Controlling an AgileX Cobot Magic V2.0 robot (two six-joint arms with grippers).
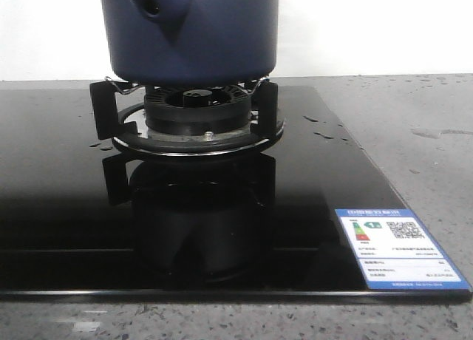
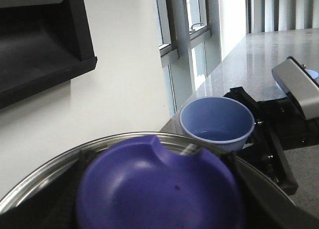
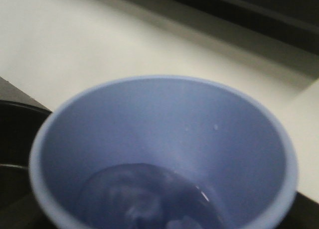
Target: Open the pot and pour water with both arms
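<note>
Sitting on the burner's trivet, the pot stays steady over the black glass hob, which itself rests on the speckled grey bench; its short hollow stub faces the front camera, and its top is cut off there, so that view does not show whether it is covered. From the left wrist, a purple-blue dished piece with a notch in its edge fills the near field inside a shiny metal rim. I take this for the lid, lifted clear by the left arm, and the left fingers show dark on either side of it, closed on it. Just beyond it the pale blue cup is carried upright by the right arm's dark gripper body, a little water lying in its bottom. Keeping it level makes sense, so nothing spills before the pot's mouth is reached. The right wrist view looks straight down into that cup; its rim hides the right fingers, so their spacing cannot be read, only judged closed around the cup from how it hangs. The pour is not yet begun, as I judge
</note>
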